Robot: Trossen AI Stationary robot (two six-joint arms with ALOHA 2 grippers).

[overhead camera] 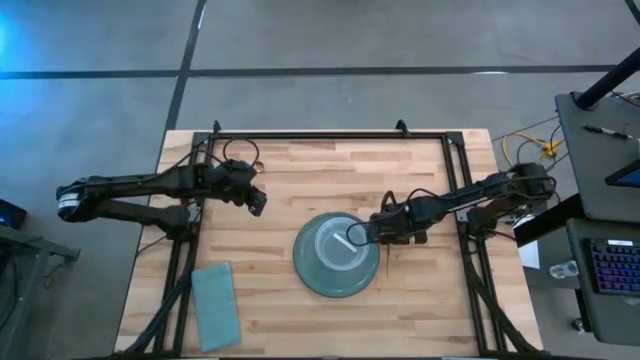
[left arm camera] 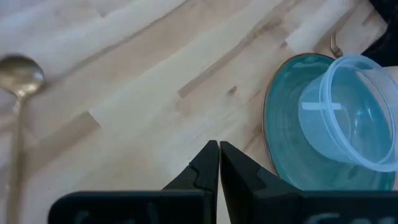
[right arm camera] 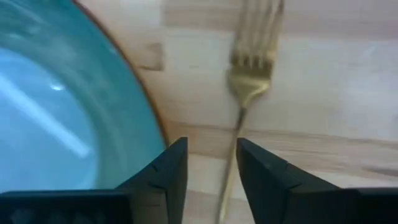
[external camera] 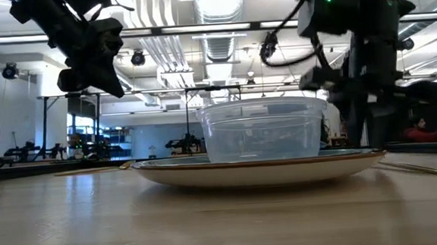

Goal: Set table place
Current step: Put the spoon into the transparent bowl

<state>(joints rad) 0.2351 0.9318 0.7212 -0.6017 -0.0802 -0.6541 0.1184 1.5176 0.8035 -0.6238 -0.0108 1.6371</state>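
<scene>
A teal plate [overhead camera: 318, 282] lies at the middle of the wooden table [overhead camera: 300, 160], with a clear plastic tub [overhead camera: 336, 243] standing on it. A gold fork [right arm camera: 252, 74] lies flat on the table just right of the plate. My right gripper [right arm camera: 211, 152] is open above the plate's right rim, and the fork's handle runs under the gap between its fingers. My left gripper [left arm camera: 219, 149] is shut and empty, raised above the table to the left of the plate [left arm camera: 286, 143]. A gold spoon [left arm camera: 22, 74] lies on the table farther left.
A folded teal napkin [overhead camera: 213, 305] lies near the table's front left corner. The black rail frame [overhead camera: 330, 136] runs along the table's edges. Bare wood lies in front of the plate. A desk with a keyboard [overhead camera: 612, 265] stands off the table's right side.
</scene>
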